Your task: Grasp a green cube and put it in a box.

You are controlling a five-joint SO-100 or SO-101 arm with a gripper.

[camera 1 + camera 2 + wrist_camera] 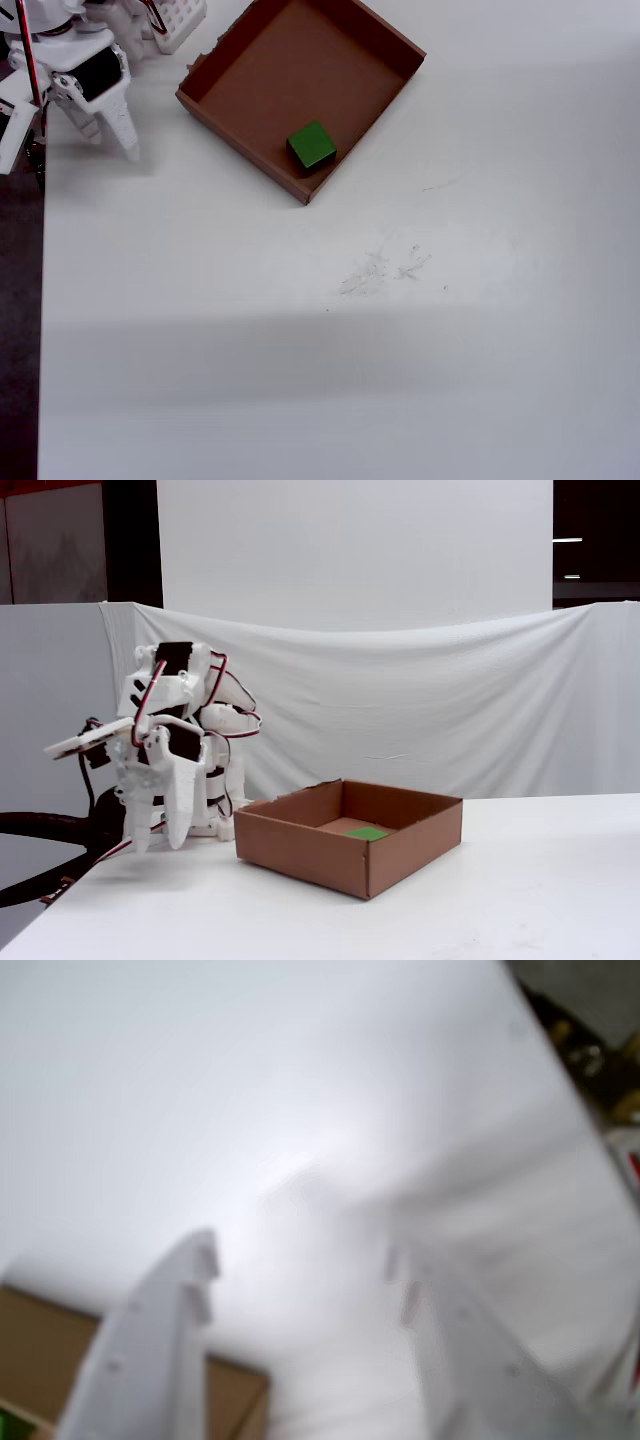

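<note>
The green cube (312, 146) lies inside the box (247, 71), on its floor close to the wall that faces the counter's middle, near the box's lowest corner in the overhead view; the fixed view shows its top (368, 833) just above the near wall of the box (300, 851). The box sits toward the far left corner of the white counter (400, 350). The gripper (108, 140) hangs beside the counter's left edge, well apart from the box, fingers pointing down. In the blurred wrist view its two white fingers (150, 1360) stand spread apart with only bare counter between them, holding nothing.
</note>
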